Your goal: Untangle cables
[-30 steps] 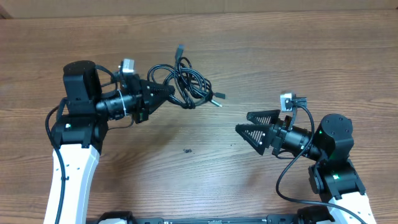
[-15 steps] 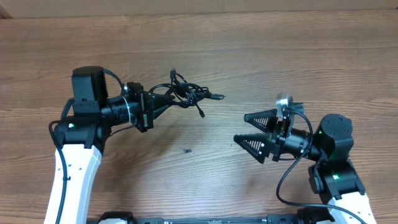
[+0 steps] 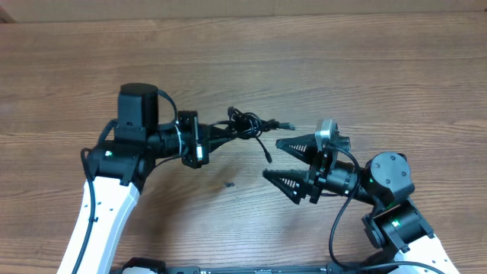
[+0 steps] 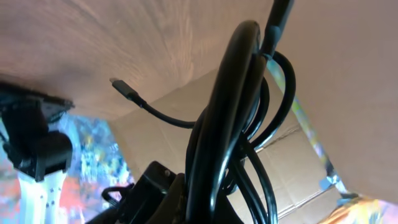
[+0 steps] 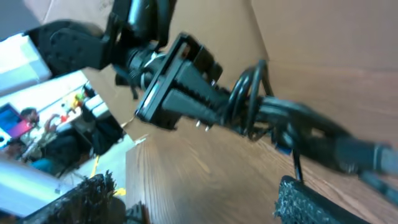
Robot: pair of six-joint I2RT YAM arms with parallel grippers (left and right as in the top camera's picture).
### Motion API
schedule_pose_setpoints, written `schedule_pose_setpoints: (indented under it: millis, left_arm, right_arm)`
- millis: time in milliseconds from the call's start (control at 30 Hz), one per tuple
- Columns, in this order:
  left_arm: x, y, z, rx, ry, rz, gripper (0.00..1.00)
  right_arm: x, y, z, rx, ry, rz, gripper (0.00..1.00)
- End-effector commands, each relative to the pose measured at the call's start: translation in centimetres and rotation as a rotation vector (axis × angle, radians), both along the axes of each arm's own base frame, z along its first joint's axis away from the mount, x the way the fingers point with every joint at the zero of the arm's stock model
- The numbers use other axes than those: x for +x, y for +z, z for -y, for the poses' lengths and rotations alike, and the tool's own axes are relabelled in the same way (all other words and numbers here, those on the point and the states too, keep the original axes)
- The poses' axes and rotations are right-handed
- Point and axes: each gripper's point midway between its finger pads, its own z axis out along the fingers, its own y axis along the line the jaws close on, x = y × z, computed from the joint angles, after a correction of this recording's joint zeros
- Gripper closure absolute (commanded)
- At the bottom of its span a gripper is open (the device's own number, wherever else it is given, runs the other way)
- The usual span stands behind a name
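The cables (image 3: 247, 124) are a tangled bundle of thin black cords, lifted above the wooden table. My left gripper (image 3: 228, 129) is shut on the bundle and holds it up. Plug ends stick out to the right (image 3: 287, 124) and hang down (image 3: 268, 155). In the left wrist view the cable loops (image 4: 236, 118) fill the frame and one plug end (image 4: 124, 90) points left. My right gripper (image 3: 274, 160) is open and empty, its fingertips close to the right of the bundle. The right wrist view shows the bundle (image 5: 261, 106) held in the left gripper's jaws (image 5: 211, 99).
The wooden table (image 3: 251, 53) spreads all around. A small dark speck (image 3: 227, 184) lies on the table below the bundle. A pale strip (image 3: 152, 7) runs along the table's far edge.
My left gripper has carried the cable bundle to the right and lowered it slightly, bunching it up. My right gripper has moved left toward the bundle and stayed open.
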Motion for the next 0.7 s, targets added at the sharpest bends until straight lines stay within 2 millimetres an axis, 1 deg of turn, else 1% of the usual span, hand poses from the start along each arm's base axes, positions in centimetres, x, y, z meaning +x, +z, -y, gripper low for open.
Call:
schedule_pose_setpoints:
  millis: [0,33,67,133,167,267,433,533,567,600,633,667]
  left_arm:
    - [-0.6,0.9,1.2,-0.038,0.007,-0.077,0.96]
    - [-0.7,0.9,1.3,-0.042,0.008,-0.092,0.96]
    - [-1.0,0.9,1.7,-0.049,0.007,-0.115,0.96]
    - [-1.4,1.0,2.4,-0.052,-0.013,-0.122,0.96]
    - [-1.6,0.9,2.6,-0.051,-0.019,-0.124,0.96]
    - [-1.6,0.9,2.6,-0.051,-0.019,-0.123,0.96]
    - [-1.6,0.9,2.5,-0.051,-0.019,-0.124,0.96]
    - [-1.5,0.9,2.5,-0.048,-0.016,-0.123,0.95]
    - [-1.5,0.9,2.5,-0.049,-0.016,-0.122,0.96]
    - [-1.5,0.9,2.5,-0.049,-0.017,-0.123,0.96]
    - [-1.5,0.9,2.5,-0.049,-0.017,-0.123,0.96]
    - [-1.6,0.9,2.5,-0.049,-0.018,-0.123,0.96]
  right_arm:
    - [0.7,0.9,0.1,0.025,-0.050,0.000,0.24]
    - [0.6,0.8,-0.1,0.023,-0.044,-0.003,0.29]
    - [0.5,0.7,-0.2,0.022,-0.039,-0.007,0.32]
    - [0.8,0.1,-0.5,0.019,-0.037,-0.042,0.34]
    - [1.1,-0.4,-0.7,0.011,-0.037,-0.056,0.37]
    - [1.7,-0.9,-1.1,0.009,-0.030,-0.061,0.43]
    - [2.4,-1.1,-1.5,0.013,-0.026,-0.053,0.43]
    - [2.4,-1.0,-1.5,0.016,-0.026,-0.047,0.46]
    - [2.4,-1.0,-1.5,0.016,-0.027,-0.046,0.48]
    - [2.4,-0.9,-1.5,0.017,-0.026,-0.044,0.52]
    - [2.4,-0.9,-1.5,0.017,-0.026,-0.044,0.53]
    - [2.4,-0.9,-1.5,0.018,-0.026,-0.043,0.58]
